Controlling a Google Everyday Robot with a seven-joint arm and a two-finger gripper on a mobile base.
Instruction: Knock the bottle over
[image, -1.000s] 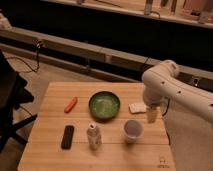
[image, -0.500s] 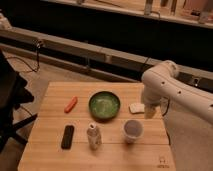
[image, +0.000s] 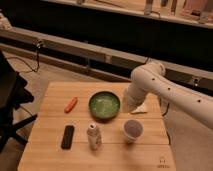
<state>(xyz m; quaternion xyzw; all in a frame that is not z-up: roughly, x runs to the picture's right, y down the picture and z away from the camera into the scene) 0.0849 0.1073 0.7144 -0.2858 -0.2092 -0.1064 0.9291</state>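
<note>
The small whitish bottle stands upright near the front edge of the wooden table, a little left of centre. My gripper hangs at the end of the white arm, over the table just right of the green bowl. It is behind and to the right of the bottle, well apart from it and above the white cup. It holds nothing that I can see.
A green bowl sits mid-table behind the bottle. A flat black block lies left of the bottle. An orange-red stick-shaped item lies at the left. A pale object lies by the gripper. A dark chair stands left of the table.
The arm and gripper have swung left, from the table's right side toward the green bowl. The bottle, cup and other things have not moved.
</note>
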